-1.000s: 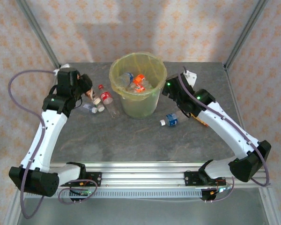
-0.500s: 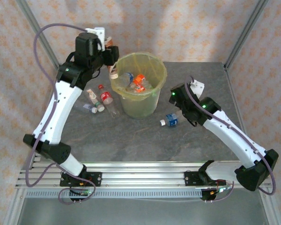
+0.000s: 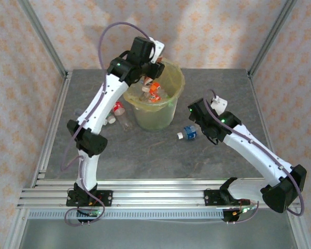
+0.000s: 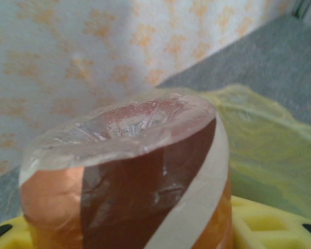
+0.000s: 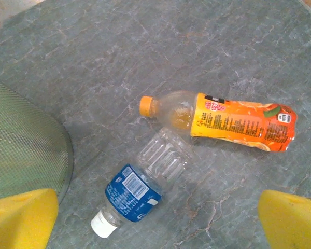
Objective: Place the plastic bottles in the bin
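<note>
Right wrist view: right pincer [image 5: 158, 223], 1, spread wide over tabletop [image 5: 93, 62]. Bottles below, 2, touching: blue-label bottle [image 5: 140, 194]; orange-label bottle [image 5: 223, 120] at its 1 o'clock. Bin [image 5: 26, 150] wall at 9 o'clock; bare tabletop at 12. Top external: left pincer [image 3: 146, 79], 1, clamps brown-striped bottle [image 4: 129, 171] above bin's 11 o'clock rim.

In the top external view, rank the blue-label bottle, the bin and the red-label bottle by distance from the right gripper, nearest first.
1. Blue-label bottle, on the table just beside the right gripper.
2. Bin, farther back, to its left.
3. Red-label bottle, beyond the bin's left side.
</note>
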`<state>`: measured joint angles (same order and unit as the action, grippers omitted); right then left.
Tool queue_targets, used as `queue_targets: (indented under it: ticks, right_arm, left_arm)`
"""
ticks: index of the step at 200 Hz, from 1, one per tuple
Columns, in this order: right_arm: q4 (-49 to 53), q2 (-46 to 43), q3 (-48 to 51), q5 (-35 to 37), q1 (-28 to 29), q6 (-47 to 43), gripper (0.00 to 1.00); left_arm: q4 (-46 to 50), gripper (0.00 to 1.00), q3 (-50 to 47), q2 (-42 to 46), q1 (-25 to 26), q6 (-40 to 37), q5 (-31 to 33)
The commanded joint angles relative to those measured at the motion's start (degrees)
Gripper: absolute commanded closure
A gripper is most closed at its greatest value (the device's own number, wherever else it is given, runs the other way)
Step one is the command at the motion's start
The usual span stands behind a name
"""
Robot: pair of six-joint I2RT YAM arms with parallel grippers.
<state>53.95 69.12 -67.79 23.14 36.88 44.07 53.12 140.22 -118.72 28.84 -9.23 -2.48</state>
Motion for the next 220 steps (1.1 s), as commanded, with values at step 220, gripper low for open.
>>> queue_targets:
  ticks: [220]
  right_arm:
    - [-9.5, 5.1, 10.1, -11.8, -1.7, 7.3, 0.01]
  left_arm:
    - [5.7, 0.11, -3.3, 3.5, 0.4, 6.8, 17.0]
